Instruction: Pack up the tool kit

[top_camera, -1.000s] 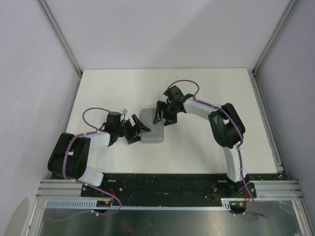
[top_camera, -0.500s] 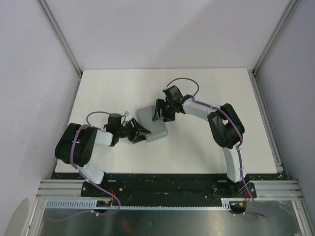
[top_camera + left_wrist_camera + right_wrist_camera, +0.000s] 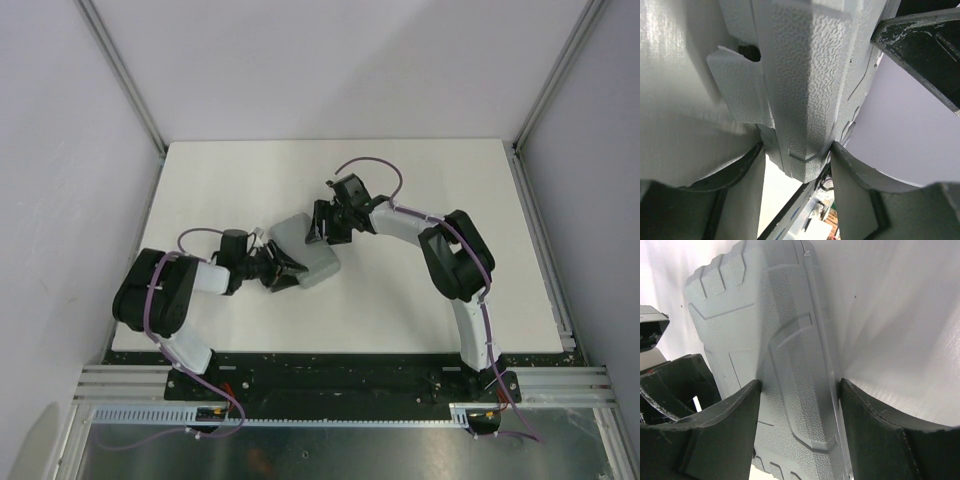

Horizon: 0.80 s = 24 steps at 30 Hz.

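White table (image 3: 250, 180); pale lilac walls (image 3: 330, 60); aluminium corner posts (image 3: 120, 75).

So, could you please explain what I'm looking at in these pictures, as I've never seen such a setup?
The left arm and right arm are robots bolted at the near edge of a white table. One picture looks down from above; the other two come from a camera on each wrist, close up. The only object on show is a closed flat grey plastic case with rounded corners. Both grip it: the left hand from its near-left end, the right hand from its far side.
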{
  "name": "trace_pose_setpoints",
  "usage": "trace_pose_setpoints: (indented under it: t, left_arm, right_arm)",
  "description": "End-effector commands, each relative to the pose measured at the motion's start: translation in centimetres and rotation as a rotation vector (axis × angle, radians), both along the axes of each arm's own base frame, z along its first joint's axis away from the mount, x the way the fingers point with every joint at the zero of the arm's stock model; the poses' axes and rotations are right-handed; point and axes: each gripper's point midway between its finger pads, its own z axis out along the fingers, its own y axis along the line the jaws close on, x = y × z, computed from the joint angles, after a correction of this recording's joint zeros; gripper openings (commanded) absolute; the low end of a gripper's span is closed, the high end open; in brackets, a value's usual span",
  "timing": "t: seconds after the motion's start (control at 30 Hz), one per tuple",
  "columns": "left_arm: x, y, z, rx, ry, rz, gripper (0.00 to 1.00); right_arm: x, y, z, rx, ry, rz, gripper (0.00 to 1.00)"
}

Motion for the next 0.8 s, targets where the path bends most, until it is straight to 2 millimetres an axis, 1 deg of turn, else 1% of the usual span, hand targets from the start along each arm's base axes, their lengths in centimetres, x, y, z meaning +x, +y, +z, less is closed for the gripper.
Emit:
trace_pose_setpoints:
  t: [0.0, 0.1, 0.2, 0.27, 0.4, 0.47, 0.53, 0.7, 0.77]
  left_arm:
    - [4.2, -0.9, 5.4, -0.012, -0.247, 0.036, 0.00]
    - [4.8, -0.7, 7.5, -0.015, -0.312, 0.065, 0.00]
    - [5.2, -0.4, 8.7, -0.008, -0.357, 0.091, 0.00]
    - [4.9, -0.2, 8.4, 0.001, -0.353, 0.103, 0.00]
    - [3.9, 0.3, 6.1, 0.022, -0.288, 0.118, 0.00]
    - [3.9, 0.3, 6.2, 0.023, -0.293, 0.122, 0.00]
    - [4.3, 0.4, 7.5, 0.020, -0.338, 0.128, 0.00]
    - [5.5, 0.2, 12.5, -0.008, -0.485, 0.135, 0.00]
    - [5.6, -0.1, 13.7, -0.028, -0.507, 0.124, 0.00]
  right_arm:
    - [-11.3, -2.6, -9.3, -0.210, 0.395, 0.114, 0.51]
    - [-11.1, -2.2, -8.2, -0.162, 0.410, 0.111, 0.51]
    - [-10.7, -1.8, -6.9, -0.111, 0.421, 0.097, 0.51]
    - [-10.3, -1.6, -6.2, -0.090, 0.423, 0.081, 0.52]
    - [-10.0, -1.2, -5.4, -0.049, 0.442, 0.053, 0.53]
    - [-10.1, -0.6, -5.0, -0.012, 0.460, 0.050, 0.52]
    - [-10.4, 0.1, -4.5, 0.035, 0.483, 0.050, 0.52]
    - [-10.4, 1.3, -3.0, 0.116, 0.503, 0.055, 0.49]
    - [-10.3, 1.4, -2.6, 0.128, 0.502, 0.057, 0.49]
